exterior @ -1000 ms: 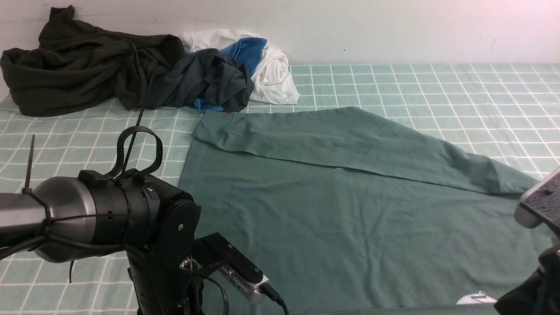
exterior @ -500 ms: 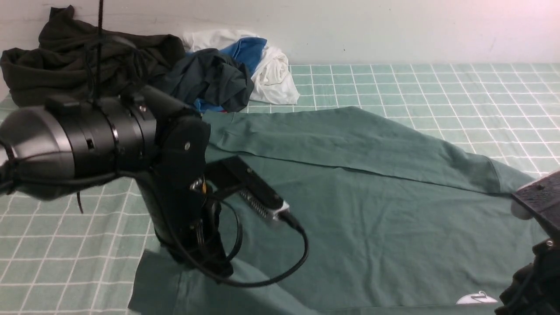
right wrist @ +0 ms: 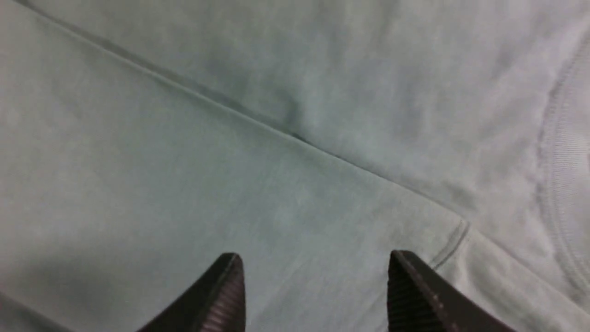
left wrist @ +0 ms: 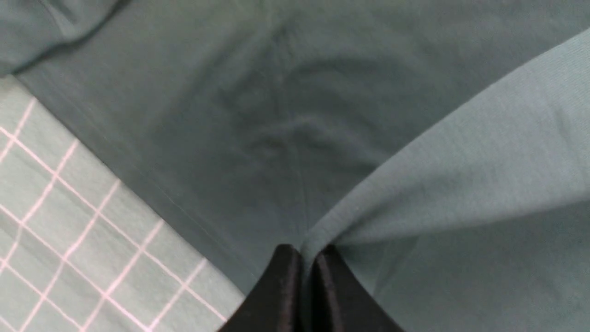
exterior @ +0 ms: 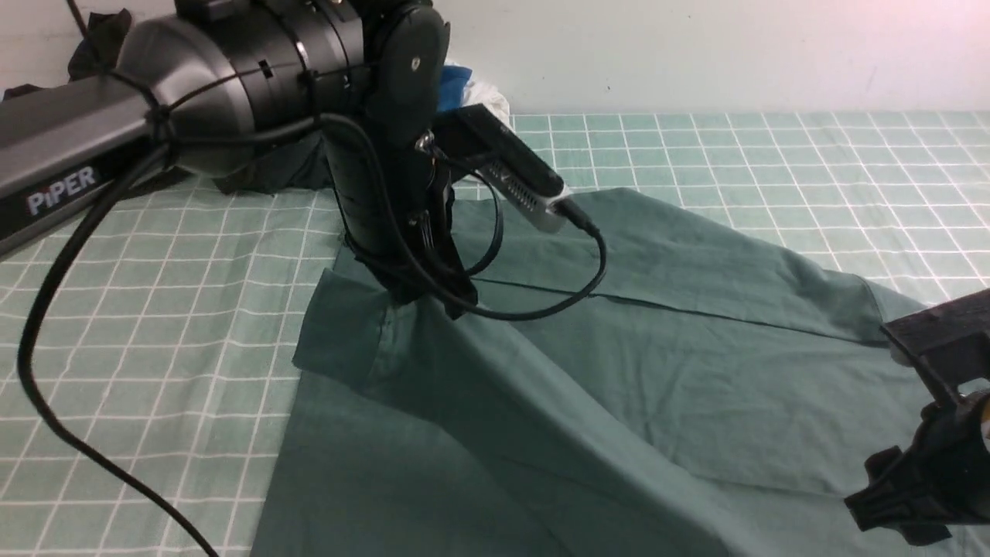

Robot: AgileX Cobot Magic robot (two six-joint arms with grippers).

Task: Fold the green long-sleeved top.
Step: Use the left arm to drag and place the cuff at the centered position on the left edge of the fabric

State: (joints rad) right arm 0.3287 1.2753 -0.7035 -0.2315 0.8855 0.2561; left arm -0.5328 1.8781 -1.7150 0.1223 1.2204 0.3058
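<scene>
So here's how it looked: the green long-sleeved top (exterior: 696,387) was spread out on the checked sheet (exterior: 155,309), starting right in front of the heap of clothes (exterior: 286,174) and running away from it toward the camera side and to the right. 1 sleeve was folded across the body, lying as a long band on the part of the shirt nearest the heap.

The left gripper (left wrist: 306,251) was hanging just in front of the heap, over the corner of the top closest to it. Its 2 jaws were pinched tight together with a fold of the green cloth caught between them. The wrist view showed that pretty clearly, with the fabric bunching to a point right at the tips. From that pinch the cloth was lifted off the sheet and sloped down in a ridge away from the heap, with a small flap hanging beside the gripper.

The right gripper (right wrist: 313,263) was way over at the end of the top farthest from the heap. Jaws were wide apart with nothing between them, only flat cloth below, a seam, and a bit of ribbed edge off to 1 side. Couldn't tell if the tips were touching the fabric.
</scene>
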